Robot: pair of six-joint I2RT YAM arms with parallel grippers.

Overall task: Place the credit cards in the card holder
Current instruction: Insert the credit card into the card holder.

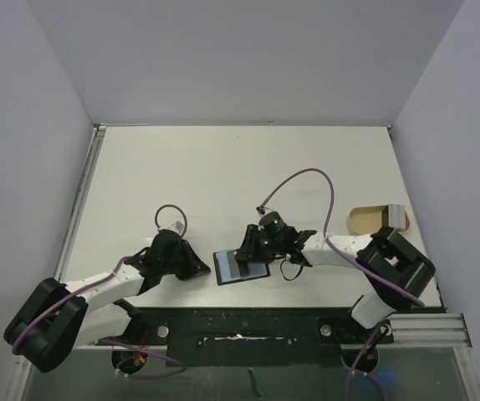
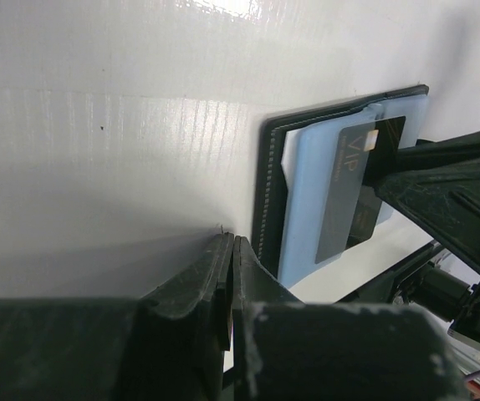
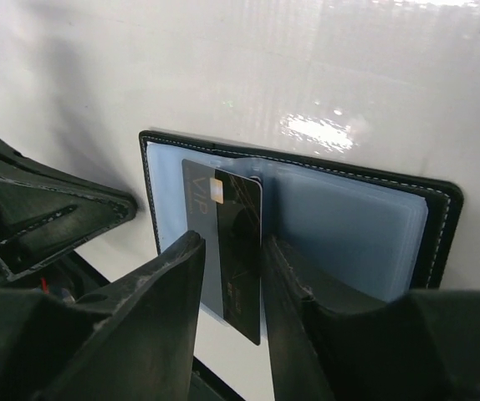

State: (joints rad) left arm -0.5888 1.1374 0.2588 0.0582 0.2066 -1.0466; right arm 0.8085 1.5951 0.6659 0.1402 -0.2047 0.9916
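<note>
The dark credit card [image 3: 223, 213] is seen lying on the blue inside of the opened card holder [image 1: 227, 269] at the table's [image 1: 223, 167] near middle, flanked by the parted jaws of the released right gripper [image 3: 230, 244], while the left gripper [image 2: 232, 244] is clenched empty just left.

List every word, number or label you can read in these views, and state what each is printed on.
"VIP": gold letters on the dark credit card, which lies on the pale blue sleeves of the open card holder.
Faint smaller marks lower on that card: too blurred to read.
No other text is readable in any view.
</note>
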